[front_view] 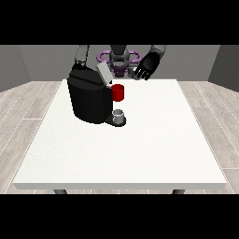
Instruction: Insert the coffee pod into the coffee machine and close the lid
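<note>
We begin at the hand at the view's right [145, 68], raised above the far edge of the desk [140, 154]. Its black fingers are spread and relaxed, the palm turned toward us, and it grasps nothing. It hangs well apart from everything on the desk surface.

The hand at the view's left is hidden from us: its arm [82, 53] comes down behind the coffee machine [89, 100], so we cannot tell whether that hand is released or clenched.

Moving outward, we see the coffee machine as a bulky black body standing on the far left part of the desk. Its grey lid [104, 73] is tilted upward at the machine's top right, so the lid stands open. Just below the lid, at the machine's right side, sits a red cylindrical piece [118, 92]; we cannot tell whether it is the coffee pod or a part of the machine. Beneath it, a small grey cup [119, 115] rests on the machine's dark base plate, nearer to us.

The white desk stretches wide to the right and near sides. Around it lies a pale wooden floor [210, 116], with grey walls [28, 63] behind the robot.
</note>
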Motion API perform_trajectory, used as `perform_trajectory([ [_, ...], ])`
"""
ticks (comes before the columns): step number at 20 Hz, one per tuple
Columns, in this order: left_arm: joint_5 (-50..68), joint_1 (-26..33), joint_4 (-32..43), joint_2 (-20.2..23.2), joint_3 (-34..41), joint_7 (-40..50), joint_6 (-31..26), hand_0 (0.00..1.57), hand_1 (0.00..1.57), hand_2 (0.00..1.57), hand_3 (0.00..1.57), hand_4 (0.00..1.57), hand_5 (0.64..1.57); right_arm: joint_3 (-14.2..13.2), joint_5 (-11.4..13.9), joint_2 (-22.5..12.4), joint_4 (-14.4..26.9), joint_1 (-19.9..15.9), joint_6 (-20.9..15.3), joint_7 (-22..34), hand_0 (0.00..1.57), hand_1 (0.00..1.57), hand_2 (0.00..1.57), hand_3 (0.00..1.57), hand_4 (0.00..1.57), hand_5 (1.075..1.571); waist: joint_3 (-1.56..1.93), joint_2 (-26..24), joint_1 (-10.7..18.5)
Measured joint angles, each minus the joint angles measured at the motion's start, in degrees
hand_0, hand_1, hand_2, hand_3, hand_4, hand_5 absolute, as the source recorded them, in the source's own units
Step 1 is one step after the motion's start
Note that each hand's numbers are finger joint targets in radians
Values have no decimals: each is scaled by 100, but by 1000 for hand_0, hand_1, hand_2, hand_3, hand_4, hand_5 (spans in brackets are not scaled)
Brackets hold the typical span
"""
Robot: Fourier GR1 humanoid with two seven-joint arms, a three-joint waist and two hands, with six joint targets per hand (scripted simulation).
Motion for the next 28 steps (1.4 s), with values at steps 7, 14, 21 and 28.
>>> perform_trajectory([
  [7, 301, -678, 28, -12, 454, 449, -351, 1195, 1195, 1240, 1260, 489, 1571, -126, -114, -128, -157, -222, 126, -15, 0, 0, 0, 0, 0, 1571, 0, 119, -235],
  [14, 352, -1265, 201, 382, 754, 537, -478, 1225, 1225, 1279, 1251, 482, 1571, -86, -51, -195, -478, -392, 134, 42, 0, 0, 0, 0, 269, 1571, -1, 498, -610],
  [21, 318, -1717, 344, 611, 895, 563, -472, 1258, 1258, 1299, 1245, 494, 1571, -201, -98, -237, -645, -719, 98, 182, 0, 0, 0, 0, 0, 1571, 0, 921, -790],
  [28, 206, -1886, 448, 624, 860, 474, -375, 1186, 1186, 1256, 1227, 472, 1571, -266, -77, -268, -670, -972, 35, 268, 0, 0, 0, 0, 0, 1571, -1, 1233, -836],
])
